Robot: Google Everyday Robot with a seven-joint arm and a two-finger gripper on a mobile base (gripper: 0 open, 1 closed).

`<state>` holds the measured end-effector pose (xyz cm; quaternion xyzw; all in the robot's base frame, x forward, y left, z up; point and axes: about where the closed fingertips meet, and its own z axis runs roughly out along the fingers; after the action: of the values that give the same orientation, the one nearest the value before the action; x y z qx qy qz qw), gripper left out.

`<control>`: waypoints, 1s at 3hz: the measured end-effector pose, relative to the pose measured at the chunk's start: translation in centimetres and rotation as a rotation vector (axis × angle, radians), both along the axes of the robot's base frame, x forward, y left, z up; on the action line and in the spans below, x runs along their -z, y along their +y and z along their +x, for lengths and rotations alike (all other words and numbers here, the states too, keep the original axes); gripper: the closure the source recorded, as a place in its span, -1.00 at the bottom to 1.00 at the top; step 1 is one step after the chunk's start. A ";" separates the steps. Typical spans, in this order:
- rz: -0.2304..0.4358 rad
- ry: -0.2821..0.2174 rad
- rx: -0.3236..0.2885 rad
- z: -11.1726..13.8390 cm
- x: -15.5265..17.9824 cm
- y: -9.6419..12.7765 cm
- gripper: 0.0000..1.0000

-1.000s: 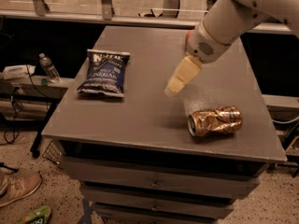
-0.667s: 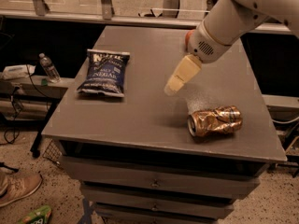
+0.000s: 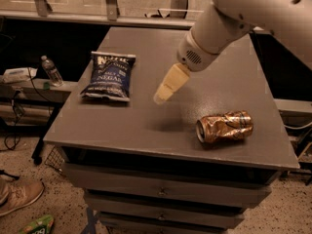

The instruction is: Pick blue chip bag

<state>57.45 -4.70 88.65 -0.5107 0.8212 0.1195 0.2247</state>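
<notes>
The blue chip bag (image 3: 108, 77) is dark navy with white lettering and a pale top band. It lies flat on the left part of the grey table top (image 3: 146, 126). My gripper (image 3: 161, 98) is cream-coloured on a white arm and hangs a little above the table's middle. It points down and left, about a hand's width to the right of the bag, and does not touch it. It holds nothing that I can see.
A crushed gold-brown can (image 3: 224, 126) lies on its side at the front right of the table. Drawers sit under the table top. To the left stand a plastic water bottle (image 3: 50, 70) on a low shelf, cables, and a shoe (image 3: 17, 196) on the floor.
My gripper has moved left, toward the bag. The bag and the can have not moved.
</notes>
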 end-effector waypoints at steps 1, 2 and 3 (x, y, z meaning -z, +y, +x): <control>-0.025 -0.030 -0.032 0.6 1.2 4.7 -1.00; -0.038 -0.050 -0.064 1.1 2.7 9.0 -1.00; -0.026 -0.095 -0.044 2.3 3.1 12.5 -1.00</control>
<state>59.79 7.80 85.54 -0.5366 0.7997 0.0892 0.2543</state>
